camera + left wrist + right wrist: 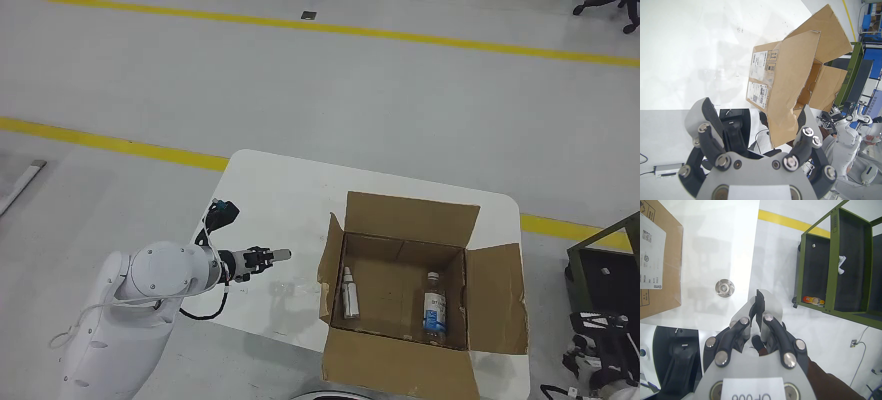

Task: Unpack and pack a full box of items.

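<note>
While the left pincer (756, 106) gapes, printed white labels (757, 92) mark the box (791, 75).

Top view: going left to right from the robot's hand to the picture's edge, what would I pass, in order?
left hand → small spray bottle → blue-labelled clear bottle → green cart
</note>
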Available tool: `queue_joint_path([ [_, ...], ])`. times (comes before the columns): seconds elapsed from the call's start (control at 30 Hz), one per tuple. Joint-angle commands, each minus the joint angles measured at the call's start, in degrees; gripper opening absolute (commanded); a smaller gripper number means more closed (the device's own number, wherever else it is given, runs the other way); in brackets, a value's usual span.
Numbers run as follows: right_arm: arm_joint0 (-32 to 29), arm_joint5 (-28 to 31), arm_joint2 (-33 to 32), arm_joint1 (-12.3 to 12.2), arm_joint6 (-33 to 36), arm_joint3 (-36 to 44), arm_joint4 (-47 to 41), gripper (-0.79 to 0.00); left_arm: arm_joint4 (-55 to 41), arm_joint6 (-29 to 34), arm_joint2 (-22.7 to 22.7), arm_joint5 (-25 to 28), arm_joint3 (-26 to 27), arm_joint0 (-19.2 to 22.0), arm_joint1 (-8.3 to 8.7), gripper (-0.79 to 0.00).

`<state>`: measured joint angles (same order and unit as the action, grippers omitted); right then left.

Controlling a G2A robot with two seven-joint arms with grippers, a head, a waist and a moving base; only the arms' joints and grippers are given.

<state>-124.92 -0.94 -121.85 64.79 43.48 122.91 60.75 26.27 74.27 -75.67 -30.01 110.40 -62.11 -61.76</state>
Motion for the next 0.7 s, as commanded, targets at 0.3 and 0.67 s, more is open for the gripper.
queue_joint_path([
  [0.3,6.58,1.94,1.87,-0.57,6.84,-4.74,-0.88,-0.785,0.00,0.00,0.00,0.00,0.00,0.00,0.00,0.000],
  [0.67,22.88,9.31,9.65,-2.26,17.08,-18.23,0.97,-0.739,0.00,0.00,0.00,0.00,0.00,0.00,0.00,0.000],
])
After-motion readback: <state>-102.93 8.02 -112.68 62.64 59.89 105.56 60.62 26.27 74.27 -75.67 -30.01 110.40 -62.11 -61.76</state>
